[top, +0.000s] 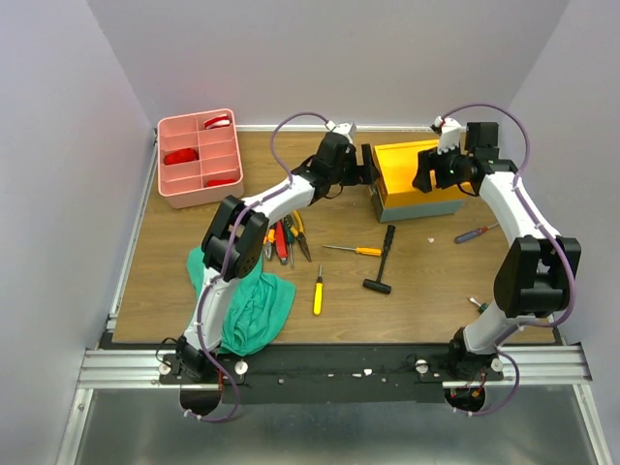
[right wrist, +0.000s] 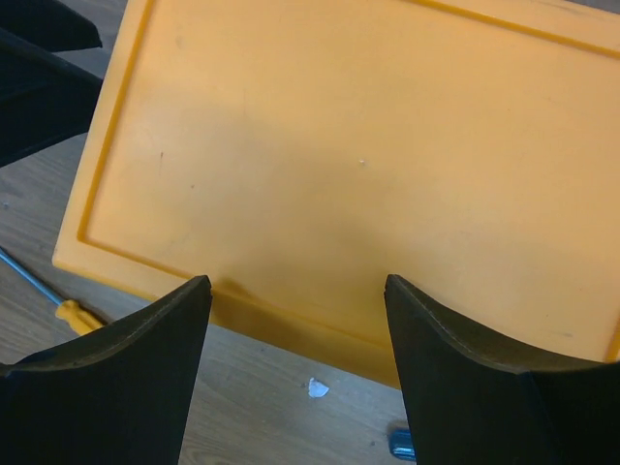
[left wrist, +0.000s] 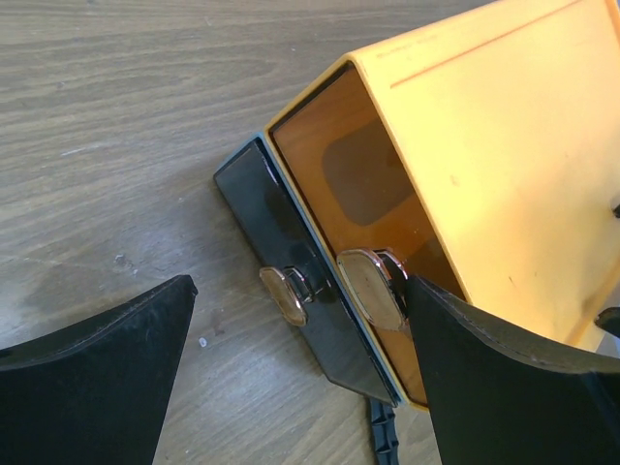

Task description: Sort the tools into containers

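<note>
Now the left gripper gapes wide at the toolbox drawer handles; the right gripper hangs released over the lid.

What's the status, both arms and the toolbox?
Left pincer open at the metal drawer handles of the boxy yellow-topped, grey-based toolbox. Right pincer open over its lid, nothing held. Black hammer, yellow-handled screwdrivers loose on wooden table.
</note>
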Motion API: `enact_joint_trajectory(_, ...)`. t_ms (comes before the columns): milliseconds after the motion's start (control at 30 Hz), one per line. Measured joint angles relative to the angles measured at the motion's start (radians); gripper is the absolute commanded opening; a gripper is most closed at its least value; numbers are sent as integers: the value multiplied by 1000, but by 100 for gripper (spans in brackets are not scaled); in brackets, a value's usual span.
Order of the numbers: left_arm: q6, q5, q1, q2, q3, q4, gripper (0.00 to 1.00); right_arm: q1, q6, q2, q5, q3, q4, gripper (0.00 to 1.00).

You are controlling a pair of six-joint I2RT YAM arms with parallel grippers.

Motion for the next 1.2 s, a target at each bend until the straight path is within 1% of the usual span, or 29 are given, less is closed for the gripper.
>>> enact_joint_trajectory(167, 27, -102, -16, -32, -12, -50, 99, 0, -19, 4, 60, 0, 13, 81)
enact_joint_trajectory(367, 91, -213, -9, -143, -118, -112, 99, 0, -29, 14, 108, 1, 40, 81)
enact_joint_trajectory(600, 182, -281, 13, -232, -194, -179, 99, -1, -29, 42, 119, 30, 47, 81)
enact_joint_trajectory(933, 229, -283, 74, -302, -253, -236, 99, 0, -29, 51, 144, 47, 49, 81)
enact_joint_trajectory(1000, 245, -256, 80, -314, -255, -238, 99, -1, -30, 51, 144, 50, 42, 81)
enact_joint_trajectory(1100, 269, -202, 85, -340, -227, -242, 99, 0, -52, 42, 122, 51, 20, 81)
enact_joint_trajectory(1200, 289, -145, 93, -369, -151, -241, 99, 0, -117, 2, 58, 46, -26, 81)
